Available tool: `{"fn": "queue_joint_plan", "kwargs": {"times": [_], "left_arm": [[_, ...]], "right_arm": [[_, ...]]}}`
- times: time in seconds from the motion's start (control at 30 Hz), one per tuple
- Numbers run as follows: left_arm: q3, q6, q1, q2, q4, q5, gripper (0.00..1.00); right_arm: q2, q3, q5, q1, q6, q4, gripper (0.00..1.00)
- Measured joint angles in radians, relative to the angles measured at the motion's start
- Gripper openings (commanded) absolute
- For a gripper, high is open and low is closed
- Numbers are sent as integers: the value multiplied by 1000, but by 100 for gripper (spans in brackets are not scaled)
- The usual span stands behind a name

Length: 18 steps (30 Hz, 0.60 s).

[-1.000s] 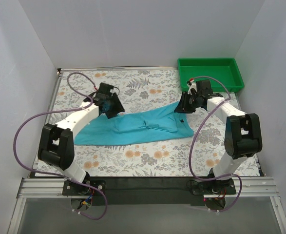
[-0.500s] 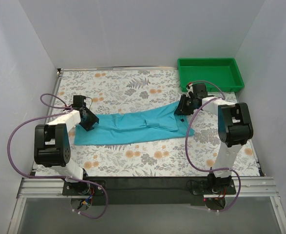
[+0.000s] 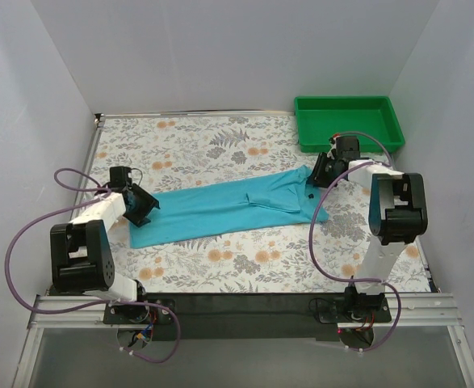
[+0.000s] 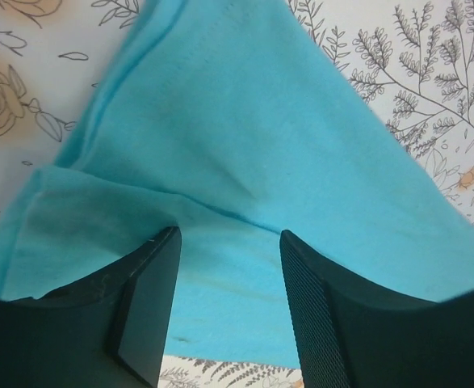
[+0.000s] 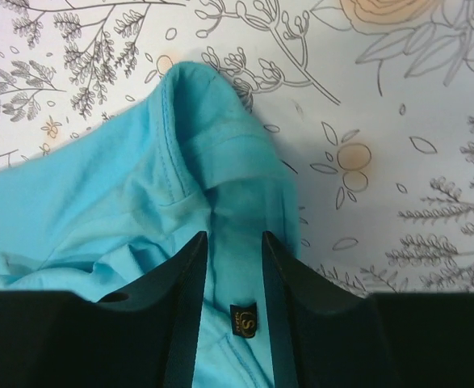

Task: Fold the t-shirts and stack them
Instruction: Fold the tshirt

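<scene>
The turquoise t-shirt (image 3: 228,208) lies stretched in a long band across the flowered table, collar end to the right. My left gripper (image 3: 145,208) is low at its left end. In the left wrist view its fingers (image 4: 230,242) stand apart over the flat hem (image 4: 245,162), with the cloth's edge and some table showing between them. At the right end my right gripper (image 3: 316,174) is partly open over the collar. The right wrist view shows the gripper (image 5: 234,242) narrowly open over bunched collar cloth (image 5: 220,153), a small black label (image 5: 245,321) between its fingers.
A green plastic tray (image 3: 350,101) stands at the back right corner, just behind the right gripper. White walls close in the table on three sides. Purple cables loop beside both arms.
The left gripper has moved left and toward the near side to the shirt's left end. The right gripper moved right with the collar. The shirt is now about as long as before but flatter.
</scene>
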Motion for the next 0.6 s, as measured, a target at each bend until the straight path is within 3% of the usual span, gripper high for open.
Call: {"fn": "queue_joint_plan", "kwargs": {"times": [0.23, 0.6], "left_arm": [[125, 102, 5, -55, -118, -10, 71], [140, 190, -46, -164, -138, -21, 74]], "right_arm": [[-130, 0, 91, 32, -21, -121, 40], [-348, -189, 117, 157, 14, -200, 37]]}}
